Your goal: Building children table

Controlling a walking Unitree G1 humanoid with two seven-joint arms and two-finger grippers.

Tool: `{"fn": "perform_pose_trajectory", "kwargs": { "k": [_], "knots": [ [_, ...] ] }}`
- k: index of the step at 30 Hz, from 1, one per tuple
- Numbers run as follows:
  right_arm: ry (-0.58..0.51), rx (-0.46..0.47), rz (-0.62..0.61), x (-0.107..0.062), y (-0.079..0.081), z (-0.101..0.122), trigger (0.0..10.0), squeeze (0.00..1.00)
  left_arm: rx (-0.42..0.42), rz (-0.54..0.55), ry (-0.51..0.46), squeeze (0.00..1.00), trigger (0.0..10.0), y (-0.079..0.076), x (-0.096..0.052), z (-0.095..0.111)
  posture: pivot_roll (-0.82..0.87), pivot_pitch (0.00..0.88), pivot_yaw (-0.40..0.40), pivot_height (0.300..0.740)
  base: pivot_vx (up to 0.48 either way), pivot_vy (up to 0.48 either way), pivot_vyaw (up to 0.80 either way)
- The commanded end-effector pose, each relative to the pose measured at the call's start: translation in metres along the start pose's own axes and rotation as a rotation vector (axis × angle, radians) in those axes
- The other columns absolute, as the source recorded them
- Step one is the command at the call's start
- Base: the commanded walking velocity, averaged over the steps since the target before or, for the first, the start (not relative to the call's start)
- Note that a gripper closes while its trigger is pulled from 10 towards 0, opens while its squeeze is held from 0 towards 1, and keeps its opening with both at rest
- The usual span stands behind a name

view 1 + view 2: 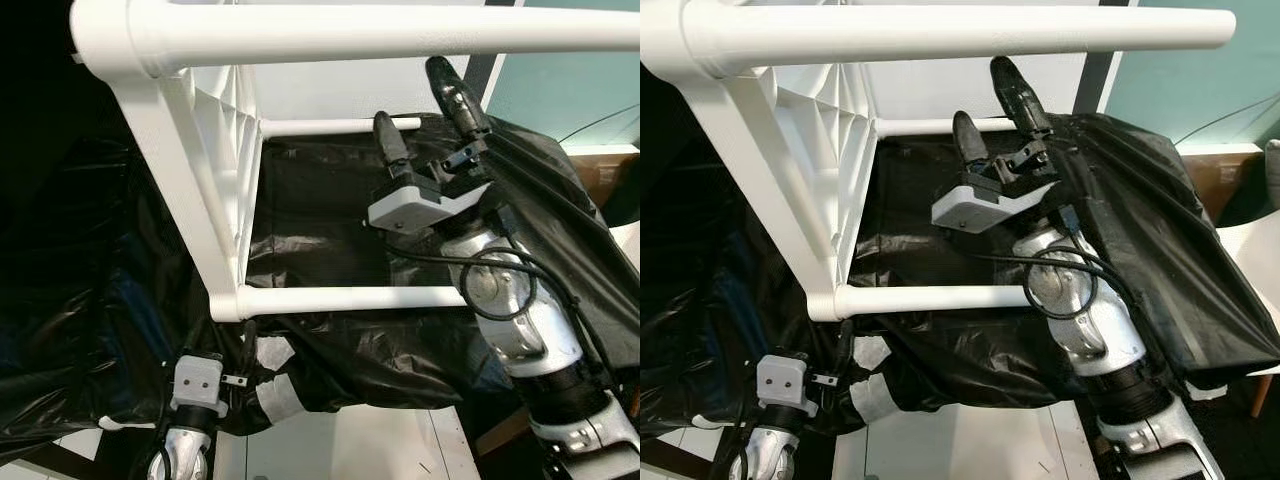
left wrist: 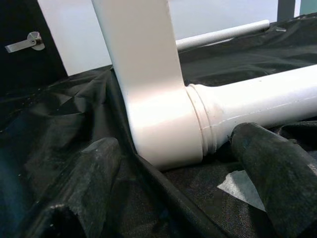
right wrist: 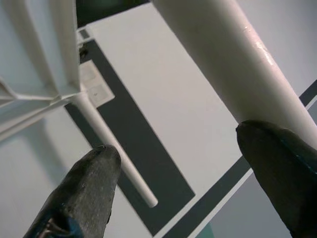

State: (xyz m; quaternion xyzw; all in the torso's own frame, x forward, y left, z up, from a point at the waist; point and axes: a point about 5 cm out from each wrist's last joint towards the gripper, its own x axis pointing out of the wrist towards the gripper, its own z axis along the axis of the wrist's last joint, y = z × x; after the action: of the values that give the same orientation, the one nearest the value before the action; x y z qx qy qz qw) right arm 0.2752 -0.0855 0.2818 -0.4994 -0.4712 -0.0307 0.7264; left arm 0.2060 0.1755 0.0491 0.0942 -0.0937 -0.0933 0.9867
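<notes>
Right gripper point(image 1: 432, 105) raised, jaws apart; left gripper point(image 2: 178, 173) low, jaws apart.

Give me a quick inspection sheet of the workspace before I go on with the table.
Surface: black plastic sheet, crumpled, under the work.
Job's things: white table top on its edge; four white legs stick out sideways toward the robot's right.
Clutter: nothing seen.
Grippers: right gripper raised between the legs, jaws open, holding nothing; left gripper low at the nearest leg's socket, jaws open.
Cables: black cable looped at the right wrist.
Surroundings: white wall; teal wall to the right.
</notes>
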Motion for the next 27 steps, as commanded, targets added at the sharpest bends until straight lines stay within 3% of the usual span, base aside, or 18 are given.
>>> {"fn": "perform_pose_trajectory", "kwargs": {
  "k": [1,6,15,19,21,24,25,27],
  "knots": [
    [-0.009,-0.007,-0.009,0.002,-0.001,0.0,10.0,0.0,-0.015,0.032,0.083,0.0,10.0,-0.005,-0.008,-0.013,0.07,0.0,-0.03,0.74,0.0,0.0,0.0],
    [0.03,0.007,0.035,-0.012,0.009,-0.005,10.0,0.0,-0.012,0.033,0.089,0.0,10.0,-0.005,-0.01,-0.014,0.06,0.0,-0.026,0.74,0.0,0.0,0.0],
    [0.212,0.011,0.165,-0.066,0.029,-0.026,10.0,0.0,-0.006,0.013,0.087,0.0,10.0,-0.004,-0.009,-0.013,0.04,0.0,-0.006,0.74,0.0,0.0,0.0],
    [0.244,0.024,0.179,-0.076,0.032,-0.027,10.0,0.0,-0.006,0.005,0.081,0.0,10.0,-0.004,-0.008,-0.012,0.03,0.0,0.001,0.74,0.0,0.0,0.0],
    [0.3,0.055,0.178,-0.084,0.035,-0.03,10.0,0.0,-0.009,0.002,0.075,0.0,10.0,-0.004,-0.006,-0.011,0.02,0.0,0.004,0.74,0.0,0.0,0.0],
    [0.471,0.192,0.136,-0.102,0.036,-0.04,10.0,0.0,-0.029,0.01,0.052,0.0,10.0,-0.006,0.002,-0.007,0.01,0.0,0.015,0.74,0.0,0.0,0.0],
    [0.471,0.192,0.136,-0.102,0.036,-0.04,10.0,0.0,-0.029,0.01,0.052,0.0,10.0,-0.006,0.002,-0.007,0.01,0.0,0.015,0.74,0.0,0.0,0.0],
    [0.578,0.303,0.087,-0.112,0.036,-0.044,10.0,0.0,-0.046,0.006,0.034,0.0,10.0,-0.007,0.008,-0.002,0.0,0.0,0.018,0.74,0.0,0.0,0.0]
  ]
}}
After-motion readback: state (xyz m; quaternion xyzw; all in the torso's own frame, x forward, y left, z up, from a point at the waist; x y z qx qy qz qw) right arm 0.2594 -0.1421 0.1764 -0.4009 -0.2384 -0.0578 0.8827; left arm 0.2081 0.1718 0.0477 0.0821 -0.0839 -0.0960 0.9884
